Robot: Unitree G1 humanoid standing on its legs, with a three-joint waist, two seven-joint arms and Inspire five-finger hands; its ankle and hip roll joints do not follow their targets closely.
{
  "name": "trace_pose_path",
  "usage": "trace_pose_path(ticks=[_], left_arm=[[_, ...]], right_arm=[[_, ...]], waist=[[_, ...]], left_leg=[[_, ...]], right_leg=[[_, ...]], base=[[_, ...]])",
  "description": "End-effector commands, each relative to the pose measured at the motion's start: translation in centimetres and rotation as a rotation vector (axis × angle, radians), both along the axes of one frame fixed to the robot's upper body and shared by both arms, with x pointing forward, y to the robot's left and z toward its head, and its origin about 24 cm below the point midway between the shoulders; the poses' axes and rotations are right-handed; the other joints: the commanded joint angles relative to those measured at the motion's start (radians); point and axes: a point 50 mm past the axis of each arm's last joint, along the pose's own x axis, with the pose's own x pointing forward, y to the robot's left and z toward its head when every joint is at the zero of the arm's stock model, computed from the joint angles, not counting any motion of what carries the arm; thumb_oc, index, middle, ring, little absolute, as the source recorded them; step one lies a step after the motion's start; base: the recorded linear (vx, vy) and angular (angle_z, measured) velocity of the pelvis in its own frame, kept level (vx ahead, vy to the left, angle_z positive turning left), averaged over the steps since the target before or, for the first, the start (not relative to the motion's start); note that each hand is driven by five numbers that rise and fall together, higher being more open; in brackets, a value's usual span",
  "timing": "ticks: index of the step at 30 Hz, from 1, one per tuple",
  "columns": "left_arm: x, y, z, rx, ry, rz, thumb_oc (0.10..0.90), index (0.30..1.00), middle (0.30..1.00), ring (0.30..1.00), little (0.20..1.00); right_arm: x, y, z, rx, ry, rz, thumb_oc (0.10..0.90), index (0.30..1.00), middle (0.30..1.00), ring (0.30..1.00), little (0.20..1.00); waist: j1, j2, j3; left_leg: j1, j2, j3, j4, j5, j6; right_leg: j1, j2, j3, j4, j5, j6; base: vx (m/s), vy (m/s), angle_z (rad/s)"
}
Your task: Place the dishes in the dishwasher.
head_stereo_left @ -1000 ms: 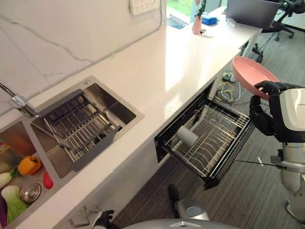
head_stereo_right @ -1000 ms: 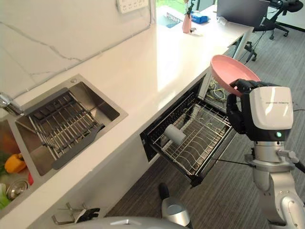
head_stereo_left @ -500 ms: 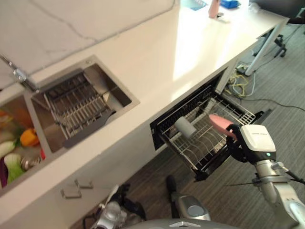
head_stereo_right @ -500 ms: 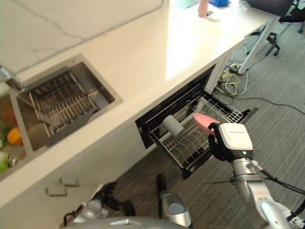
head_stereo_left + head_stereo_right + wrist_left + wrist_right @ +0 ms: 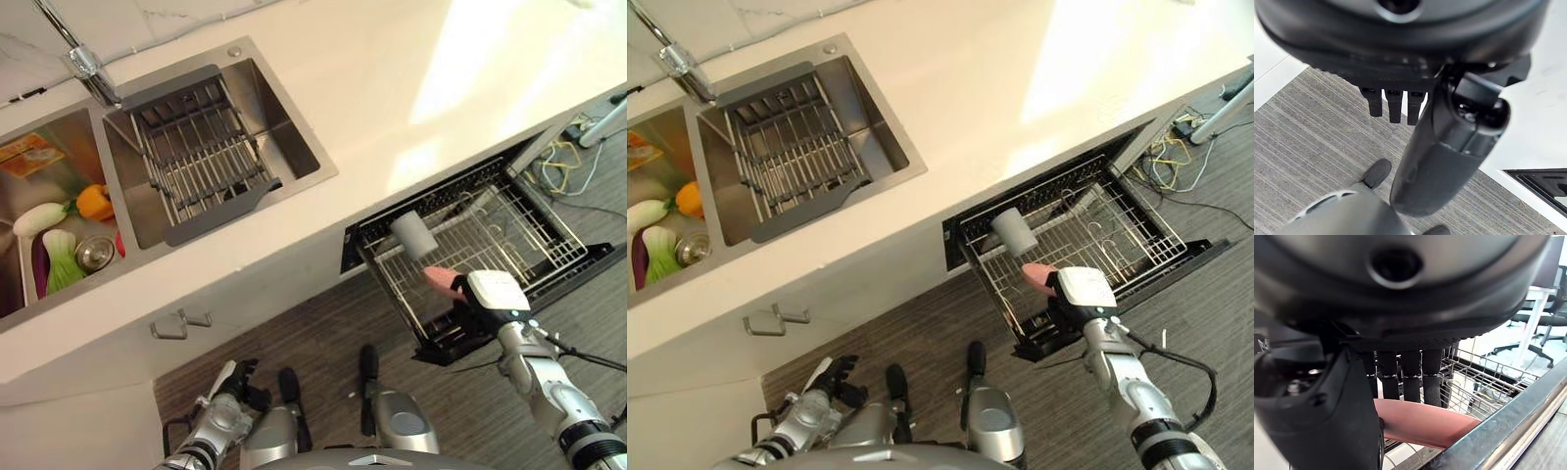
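A pink plate (image 5: 440, 282) hangs tilted over the front part of the pulled-out dishwasher rack (image 5: 509, 220). My right hand (image 5: 472, 305) is shut on it. In the right wrist view the fingers (image 5: 1410, 377) curl over the plate (image 5: 1422, 424), with the thumb at its edge, just behind the rack's front rail (image 5: 1508, 423). A grey cup (image 5: 413, 232) lies on its side at the rack's back left. My left hand (image 5: 233, 380) hangs low near the floor, its fingers (image 5: 1393, 105) straight and holding nothing.
The sink's right basin holds a dark drying rack (image 5: 201, 157). Vegetables (image 5: 69, 230) lie in the left basin below the tap (image 5: 83, 61). The white counter (image 5: 421, 78) runs above the dishwasher. Cables (image 5: 568, 157) lie on the floor to the right.
The camera has tipped down. My right hand has brought the plate from high beside the counter down to the rack's front. My left hand has come into view.
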Motion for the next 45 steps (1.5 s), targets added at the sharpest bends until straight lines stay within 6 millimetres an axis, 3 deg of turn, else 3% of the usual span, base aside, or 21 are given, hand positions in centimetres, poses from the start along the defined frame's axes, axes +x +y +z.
trace_pose_path(ticks=[1,3,5,7,12,15,18,19,24,25,26,28,31,32,34,35,36,38,42,43,45], left_arm=[[-0.6,0.6,-0.2,0.020,0.024,-0.003,0.800,0.900,0.900,0.900,0.900],[-0.7,0.6,-0.3,0.020,0.030,-0.005,0.800,0.900,0.900,0.900,0.900],[-1.2,0.9,-0.4,0.022,0.046,0.009,0.800,0.900,0.900,0.900,0.900],[-1.4,0.9,-0.5,0.023,0.052,0.010,0.800,0.900,0.900,0.900,0.900],[-2.0,1.1,-0.7,0.026,0.069,0.036,0.800,0.900,0.900,0.900,0.900],[-1.9,1.2,-0.6,0.027,0.060,0.049,0.800,0.900,0.900,0.900,0.900],[-1.6,1.2,-0.5,0.028,0.047,0.056,0.800,0.900,0.900,0.900,0.900],[-1.6,1.2,-0.5,0.028,0.047,0.056,0.800,0.900,0.900,0.900,0.900],[-0.3,1.0,0.0,0.026,0.011,0.051,0.800,0.900,0.900,0.900,0.900],[3.9,-0.8,1.3,0.025,-0.043,0.012,0.800,0.900,0.900,0.900,0.900],[0.6,-0.1,-0.1,0.019,0.029,0.032,0.800,0.900,0.900,0.900,0.900],[-2.4,0.3,-0.9,0.067,0.068,0.015,0.800,0.900,0.900,0.900,0.900],[-3.2,0.0,-1.5,0.044,0.135,0.034,0.800,0.900,0.900,0.900,0.900],[-2.5,0.1,-1.2,0.067,0.097,0.008,0.800,0.900,0.900,0.900,0.900],[-2.2,0.3,-1.0,0.087,0.083,-0.012,0.800,0.900,0.900,0.900,0.900],[-2.3,0.4,-1.0,0.089,0.086,-0.015,0.800,0.900,0.900,0.900,0.900],[-2.3,0.4,-1.0,0.089,0.086,-0.015,0.800,0.900,0.900,0.900,0.900],[-1.8,0.4,-0.7,0.077,0.051,-0.003,0.800,0.900,0.900,0.900,0.900],[-1.8,0.5,-0.7,0.063,0.047,0.000,0.800,0.900,0.900,0.900,0.900],[-1.9,0.2,-0.8,0.054,0.053,-0.015,0.800,0.900,0.900,0.900,0.900],[-2.2,0.2,-0.9,0.014,0.065,0.017,0.800,0.900,0.900,0.900,0.900]], right_arm=[[2.2,-0.2,5.8,0.058,-0.295,-0.003,0.800,0.900,0.900,0.900,0.900],[2.0,-0.5,6.1,0.067,-0.312,-0.016,0.800,0.900,0.900,0.900,0.900],[1.5,-1.1,8.1,0.113,-0.421,-0.047,0.800,0.900,0.900,0.900,0.900],[1.2,-1.2,8.7,0.130,-0.455,-0.057,0.800,0.900,0.900,0.900,0.900],[-1.2,-3.1,11.8,0.213,-0.692,-0.174,0.800,0.900,0.900,0.900,0.900],[-2.0,-4.1,11.9,0.215,-0.721,-0.234,0.800,0.900,0.900,0.900,0.900],[-4.2,-7.1,10.4,0.216,-0.746,-0.449,0.800,0.900,0.900,0.900,0.900],[-4.2,-7.1,10.4,0.216,-0.746,-0.449,0.800,0.900,0.900,0.900,0.900],[-7.6,-9.5,6.4,0.287,-0.715,-0.752,0.800,0.900,0.900,0.900,0.900],[-6.4,-8.8,6.0,0.329,-0.701,-0.716,0.800,0.900,0.900,0.900,0.900],[-7.0,-8.9,5.5,0.361,-0.705,-0.758,0.400,0.300,0.300,0.300,0.300],[-7.5,-8.5,4.1,0.377,-0.652,-0.777,0.400,0.300,0.300,0.300,0.300],[-5.4,-5.8,2.9,0.461,-0.576,-0.656,0.400,0.300,0.300,0.300,0.300],[-5.3,-6.1,1.2,0.467,-0.506,-0.701,0.400,0.300,0.300,0.300,0.300],[-3.6,-5.6,0.8,0.496,-0.505,-0.690,0.400,0.300,0.300,0.300,0.300],[-2.1,-4.6,1.7,0.499,-0.513,-0.615,0.400,0.300,0.300,0.300,0.300],[-2.1,-4.6,1.7,0.499,-0.513,-0.615,0.400,0.300,0.300,0.300,0.300],[1.1,-3.6,2.1,0.479,-0.463,-0.527,0.400,0.300,0.300,0.300,0.300],[2.6,-3.6,2.7,0.469,-0.462,-0.513,0.400,0.300,0.300,0.300,0.300],[4.5,-3.6,3.8,0.463,-0.473,-0.491,0.400,0.300,0.300,0.300,0.300],[6.0,-3.5,5.1,0.453,-0.483,-0.466,0.400,0.300,0.300,0.300,0.300]], waist=[[0.004,-0.027,-0.077],[0.004,-0.026,-0.082],[-0.007,-0.030,-0.100],[-0.010,-0.032,-0.106],[-0.037,-0.039,-0.138],[-0.045,-0.042,-0.144],[-0.066,-0.040,-0.152],[-0.066,-0.040,-0.152],[-0.091,-0.027,-0.140],[-0.126,-0.030,-0.145],[-0.114,-0.027,-0.130],[-0.088,-0.016,-0.108],[-0.075,-0.012,-0.081],[-0.063,-0.004,-0.079],[-0.059,0.001,-0.072],[-0.050,0.006,-0.068],[-0.050,0.006,-0.068],[-0.005,0.031,-0.059],[0.014,0.039,-0.058],[0.053,0.050,-0.062],[0.078,0.059,-0.065]], left_leg=[[-0.048,-0.008,0.000,0.118,-0.067,-0.025],[-0.046,-0.007,-0.001,0.116,-0.068,-0.025],[-0.038,-0.002,0.003,0.113,-0.069,-0.026],[-0.035,-0.001,0.005,0.111,-0.070,-0.027],[-0.016,0.008,0.029,0.102,-0.075,-0.027],[-0.010,0.010,0.038,0.102,-0.078,-0.027],[-0.002,0.011,0.058,0.100,-0.085,-0.026],[-0.002,0.011,0.058,0.100,-0.085,-0.026],[-0.006,0.006,0.065,0.101,-0.090,-0.023],[-0.001,0.007,0.076,0.098,-0.093,-0.026],[-0.010,0.005,0.075,0.109,-0.091,-0.023],[-0.031,0.002,0.060,0.115,-0.088,-0.022],[-0.057,-0.001,0.045,0.127,-0.082,-0.025],[-0.063,-0.005,0.038,0.129,-0.081,-0.024],[-0.070,-0.007,0.032,0.134,-0.081,-0.023],[-0.074,-0.009,0.026,0.135,-0.079,-0.024],[-0.074,-0.009,0.026,0.135,-0.079,-0.024],[-0.079,-0.020,-0.007,0.143,-0.085,-0.023],[-0.093,-0.026,-0.033,0.148,-0.078,-0.023],[-0.109,-0.033,-0.068,0.158,-0.077,-0.026],[-0.126,-0.040,-0.100,0.167,-0.073,-0.030]], right_leg=[[-0.035,-0.089,0.001,0.155,-0.123,0.111],[-0.032,-0.087,0.001,0.152,-0.126,0.110],[-0.022,-0.082,0.003,0.146,-0.132,0.108],[-0.019,-0.080,0.003,0.143,-0.132,0.108],[-0.004,-0.065,0.015,0.116,-0.132,0.108],[-0.004,-0.063,0.027,0.112,-0.131,0.108],[-0.008,-0.059,0.049,0.111,-0.129,0.109],[-0.008,-0.059,0.049,0.111,-0.129,0.109],[-0.031,-0.063,0.065,0.127,-0.132,0.107],[-0.039,-0.059,0.077,0.134,-0.132,0.109],[-0.046,-0.062,0.077,0.143,-0.132,0.107],[-0.059,-0.069,0.069,0.150,-0.131,0.104],[-0.079,-0.077,0.056,0.173,-0.136,0.101],[-0.080,-0.082,0.051,0.175,-0.135,0.102],[-0.082,-0.085,0.044,0.177,-0.135,0.102],[-0.081,-0.089,0.041,0.178,-0.134,0.101],[-0.081,-0.089,0.041,0.178,-0.134,0.101],[-0.067,-0.102,0.008,0.190,-0.149,0.101],[-0.062,-0.113,-0.016,0.191,-0.148,0.099],[-0.048,-0.130,-0.058,0.200,-0.155,0.097],[-0.040,-0.141,-0.094,0.204,-0.158,0.095]], base=[[0.06,-0.030,0.02],[0.04,-0.018,0.07],[0.05,-0.022,-0.01],[0.05,-0.015,0.01],[0.05,-0.009,-0.08],[0.03,0.002,-0.20],[0.03,0.014,-0.22],[0.01,0.017,-0.19],[0.00,0.030,-0.16],[-0.03,0.039,-0.03],[-0.04,0.023,-0.15],[-0.12,0.000,-0.52],[-0.11,-0.012,0.08],[-0.02,-0.003,0.37],[-0.02,-0.003,0.28],[-0.01,-0.001,0.14],[-0.02,-0.003,0.12],[0.00,-0.016,0.19],[-0.01,-0.030,0.49],[0.01,-0.078,0.47],[0.01,-0.072,0.69]])
